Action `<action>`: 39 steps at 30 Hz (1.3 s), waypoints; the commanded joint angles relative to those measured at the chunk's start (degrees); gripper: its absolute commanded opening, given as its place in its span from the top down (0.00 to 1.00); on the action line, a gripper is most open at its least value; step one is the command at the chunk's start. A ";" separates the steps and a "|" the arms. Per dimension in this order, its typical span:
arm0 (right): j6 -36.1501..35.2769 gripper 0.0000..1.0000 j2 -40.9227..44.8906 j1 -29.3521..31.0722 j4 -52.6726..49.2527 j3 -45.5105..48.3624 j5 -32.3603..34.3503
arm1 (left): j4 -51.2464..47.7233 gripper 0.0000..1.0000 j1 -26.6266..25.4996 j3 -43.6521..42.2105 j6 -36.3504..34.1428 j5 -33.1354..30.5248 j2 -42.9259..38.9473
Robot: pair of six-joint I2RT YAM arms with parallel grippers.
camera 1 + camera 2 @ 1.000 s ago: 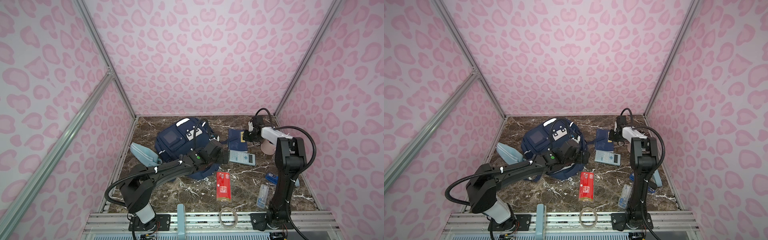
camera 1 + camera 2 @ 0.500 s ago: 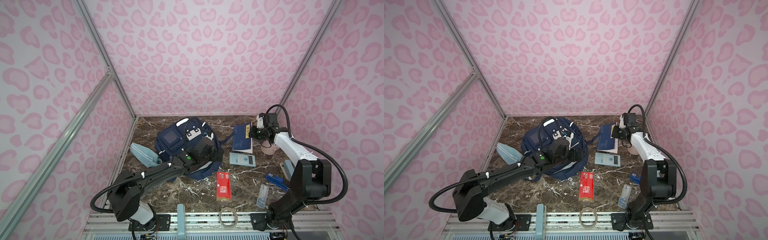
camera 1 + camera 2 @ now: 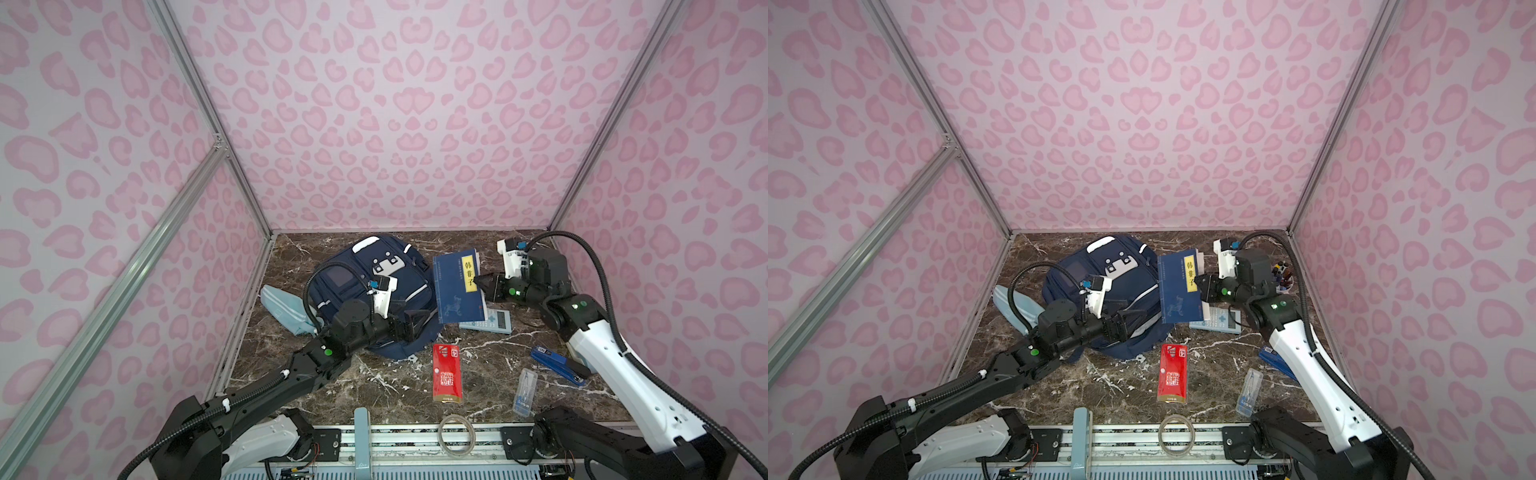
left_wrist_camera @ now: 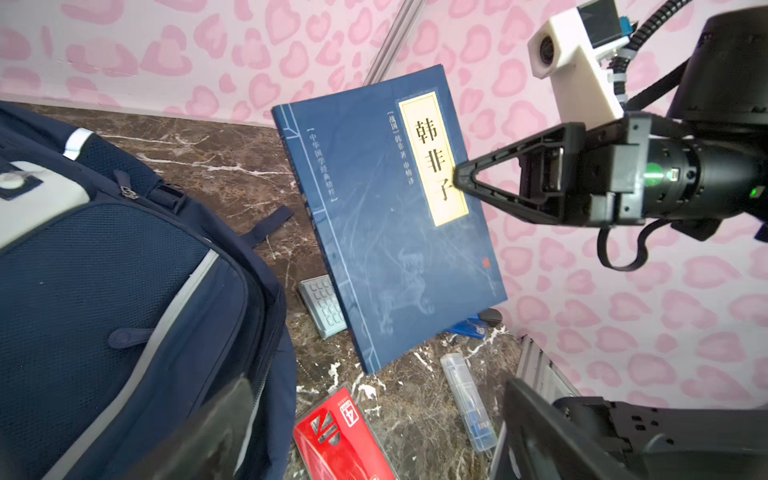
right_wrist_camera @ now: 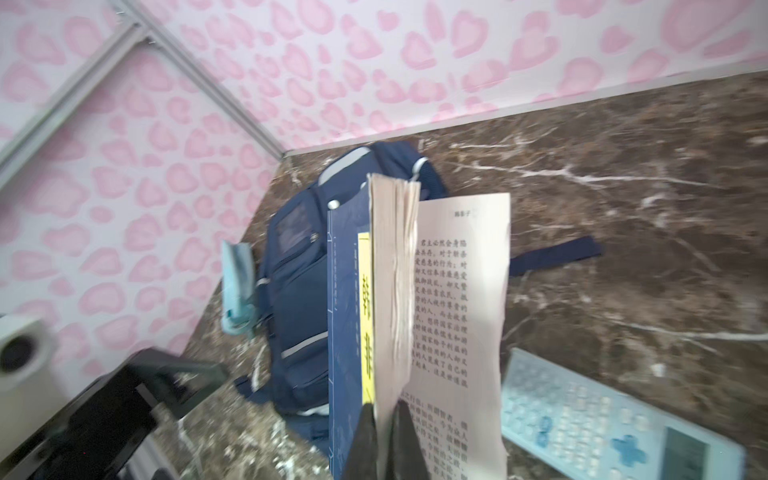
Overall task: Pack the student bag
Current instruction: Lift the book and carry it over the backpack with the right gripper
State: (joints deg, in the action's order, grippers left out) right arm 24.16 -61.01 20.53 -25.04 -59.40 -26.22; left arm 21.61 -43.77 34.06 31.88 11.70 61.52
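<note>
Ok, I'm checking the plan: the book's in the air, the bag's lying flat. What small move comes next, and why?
Probably close the open left gripper on the book's left edge to hold it: the right gripper pinches the blue book, lifted beside the student bag.

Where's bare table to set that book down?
Bare marble tabletop: along the back wall behind the navy fabric backpack, and between the flat red packet and left arm. Crowded right, by the blue book: pale-blue calculator, blue stapler, clear plastic case.

red pkt (image 3: 446,372), calc (image 3: 494,322), tape roll (image 3: 457,435), lt-blue pouch (image 3: 286,309), stapler (image 3: 557,365)
</note>
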 commanded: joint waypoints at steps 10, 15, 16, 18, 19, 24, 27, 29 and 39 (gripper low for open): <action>13.73 1.00 1.69 12.59 17.42 4.47 -4.68 | 15.28 0.14 -1.16 -3.28 7.27 2.88 -2.31; 13.49 1.00 1.69 13.05 18.95 5.98 -5.44 | 11.34 0.69 -1.42 -3.07 6.97 2.19 -4.83; 13.70 1.00 1.47 13.04 19.79 6.35 -6.63 | 10.50 0.78 -1.50 -2.71 6.88 2.59 -5.08; 12.85 1.00 0.95 13.05 20.27 6.61 -8.56 | 9.19 0.94 -1.52 -2.35 7.21 2.96 -5.66; 11.99 0.91 0.73 12.89 19.20 6.38 -8.57 | 8.76 0.97 -1.53 -2.31 7.48 3.27 -6.24; 8.01 0.20 1.41 9.79 19.89 8.97 -10.32 | 8.14 0.96 -1.58 -2.91 8.82 4.34 -9.86; 8.92 0.16 2.05 8.83 30.66 13.54 -16.81 | 11.90 0.96 -1.58 -2.89 11.32 9.32 -9.38; 10.27 0.16 1.37 9.22 35.28 14.74 -19.83 | 15.27 0.96 -1.54 -2.59 13.16 13.38 -7.81; 8.04 0.51 1.83 8.00 34.92 16.37 -22.72 | 12.48 0.96 -1.38 -0.06 11.63 13.07 -4.27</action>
State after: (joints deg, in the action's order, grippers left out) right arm 32.80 -59.64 29.41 9.10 -43.94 -48.64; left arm 31.57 -45.36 33.01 44.47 24.82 57.01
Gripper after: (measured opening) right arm 0.533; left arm 0.121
